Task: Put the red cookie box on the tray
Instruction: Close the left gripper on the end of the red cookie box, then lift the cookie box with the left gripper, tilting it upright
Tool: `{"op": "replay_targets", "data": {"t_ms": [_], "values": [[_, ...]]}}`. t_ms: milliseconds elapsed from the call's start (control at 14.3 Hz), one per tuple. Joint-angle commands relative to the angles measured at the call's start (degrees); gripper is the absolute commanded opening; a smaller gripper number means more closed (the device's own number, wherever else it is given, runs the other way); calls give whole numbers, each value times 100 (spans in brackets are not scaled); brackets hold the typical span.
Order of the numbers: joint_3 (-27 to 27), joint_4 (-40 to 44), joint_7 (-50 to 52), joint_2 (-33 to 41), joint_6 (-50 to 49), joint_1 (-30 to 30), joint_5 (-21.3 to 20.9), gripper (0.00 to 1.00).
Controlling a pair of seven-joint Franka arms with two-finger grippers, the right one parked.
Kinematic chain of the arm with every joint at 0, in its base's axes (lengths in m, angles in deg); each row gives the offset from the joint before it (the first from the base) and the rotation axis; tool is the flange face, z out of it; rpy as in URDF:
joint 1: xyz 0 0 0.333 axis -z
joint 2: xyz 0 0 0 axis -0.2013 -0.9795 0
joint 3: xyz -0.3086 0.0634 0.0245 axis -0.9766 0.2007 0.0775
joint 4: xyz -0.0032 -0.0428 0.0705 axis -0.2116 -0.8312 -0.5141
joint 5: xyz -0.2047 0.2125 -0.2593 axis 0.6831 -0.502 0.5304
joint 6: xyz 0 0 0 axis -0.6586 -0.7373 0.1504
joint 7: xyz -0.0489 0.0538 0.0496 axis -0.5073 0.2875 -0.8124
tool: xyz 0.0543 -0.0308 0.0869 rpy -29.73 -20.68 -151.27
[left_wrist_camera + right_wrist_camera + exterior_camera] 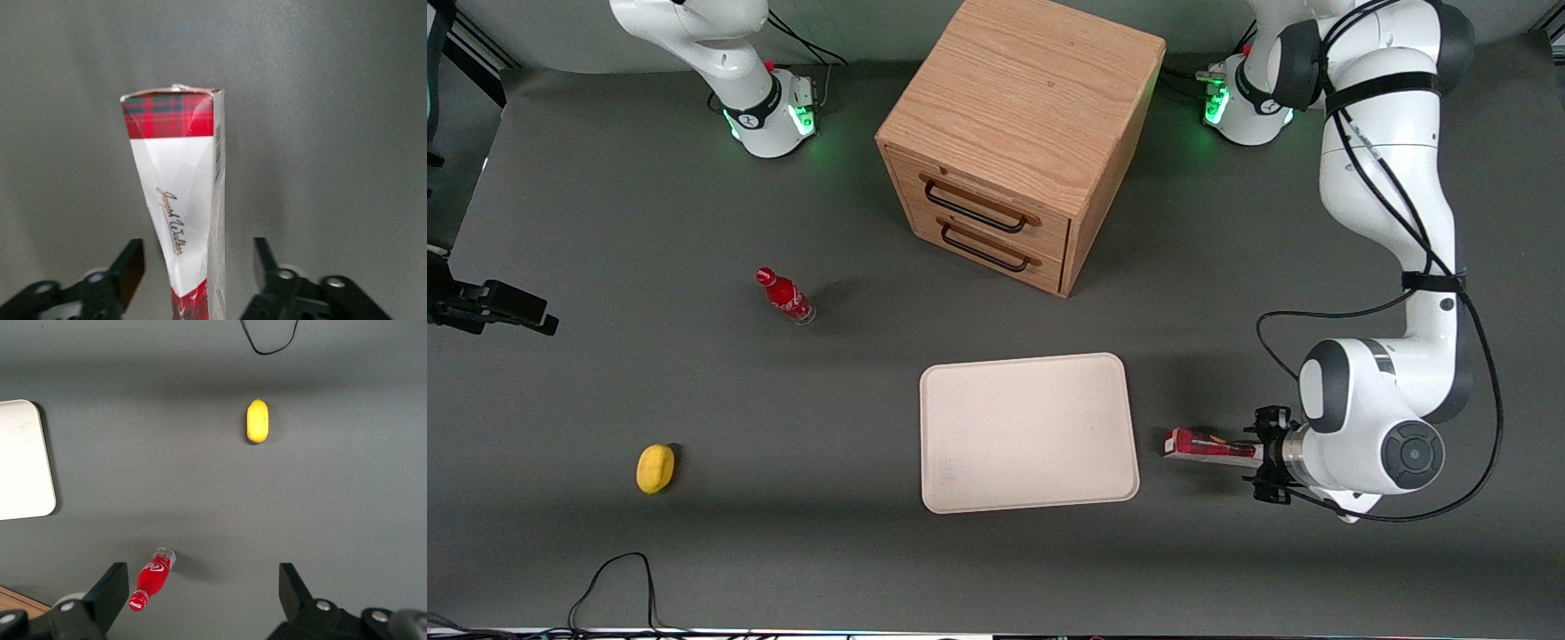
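The red cookie box rests on the grey table beside the tray, toward the working arm's end and a short gap from the tray's rim. It is long and thin, with red tartan ends and a white face with gold script. My left gripper is low over the table at the box's end that points away from the tray. The gripper is open, its black fingers straddling the box with a gap on each side. The cream-white tray is bare.
A wooden two-drawer cabinet stands farther from the front camera than the tray. Toward the parked arm's end are a small red bottle and a yellow lemon-like object. A black cable loops at the table's near edge.
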Motion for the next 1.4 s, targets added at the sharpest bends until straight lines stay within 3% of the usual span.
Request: {"op": "replay_targets", "data": {"t_ms": [0, 70, 140, 210, 490, 700, 1120, 1330], "values": [[118, -146, 230, 27, 181, 136, 88, 49], [109, -155, 230, 27, 216, 145, 97, 36], [109, -155, 213, 27, 243, 153, 106, 14], [109, -155, 152, 36, 234, 153, 106, 0], [100, -138, -1146, 228, 173, 232, 106, 0], [91, -94, -1446, 659, 33, 233, 80, 0], [126, 107, -3966, 1582, -836, 233, 1, 0], [118, 738, -5451, 1715, -1722, 302, -279, 0]]}}
